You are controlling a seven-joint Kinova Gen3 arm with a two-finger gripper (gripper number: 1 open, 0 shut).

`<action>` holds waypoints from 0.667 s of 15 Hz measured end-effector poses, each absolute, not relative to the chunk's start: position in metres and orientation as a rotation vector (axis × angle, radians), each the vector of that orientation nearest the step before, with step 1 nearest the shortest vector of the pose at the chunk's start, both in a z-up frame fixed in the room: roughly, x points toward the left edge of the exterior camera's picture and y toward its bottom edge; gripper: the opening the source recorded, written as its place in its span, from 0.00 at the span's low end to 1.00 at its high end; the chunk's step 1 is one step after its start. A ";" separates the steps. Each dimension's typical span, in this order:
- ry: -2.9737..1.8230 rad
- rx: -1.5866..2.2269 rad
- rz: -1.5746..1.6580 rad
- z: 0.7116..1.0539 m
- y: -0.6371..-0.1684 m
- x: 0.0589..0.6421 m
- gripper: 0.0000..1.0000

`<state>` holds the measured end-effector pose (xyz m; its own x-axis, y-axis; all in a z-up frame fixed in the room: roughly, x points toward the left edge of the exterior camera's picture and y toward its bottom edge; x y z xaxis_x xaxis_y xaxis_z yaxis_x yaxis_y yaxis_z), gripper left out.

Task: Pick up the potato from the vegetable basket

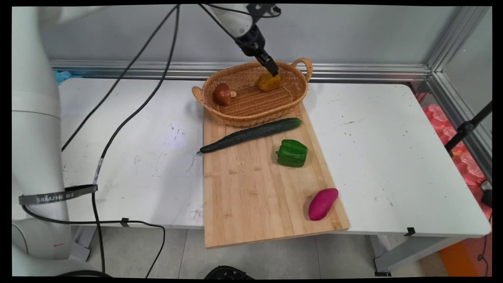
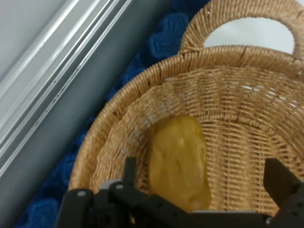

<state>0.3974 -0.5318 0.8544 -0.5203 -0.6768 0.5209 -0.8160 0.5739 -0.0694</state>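
Observation:
My gripper (image 1: 274,71) hangs over the far side of a wicker basket (image 1: 251,116), its tips just above a yellow potato (image 1: 269,82) lying inside. In the hand view the potato (image 2: 179,161) rests on the woven floor of the basket (image 2: 228,53), between the two fingers of the gripper (image 2: 202,173). The fingers stand wide apart with a gap on each side of the potato, so the gripper is open and holds nothing. A brown mushroom (image 1: 222,94) lies at the basket's left end.
The basket stands at the far end of a wooden cutting board (image 1: 251,196). On the board lie a dark cucumber (image 1: 251,134), a green pepper (image 1: 292,153) and a purple sweet potato (image 1: 322,204). Black cables (image 1: 129,118) hang over the table's left half.

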 end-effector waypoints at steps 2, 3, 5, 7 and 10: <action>-2.384 1.195 0.423 0.848 -0.541 0.392 1.00; -2.394 1.193 0.420 0.844 -0.546 0.389 1.00; -2.413 1.194 0.413 0.836 -0.556 0.383 1.00; -2.423 1.200 0.407 0.830 -0.563 0.379 1.00; -2.437 1.218 0.394 0.823 -0.569 0.376 1.00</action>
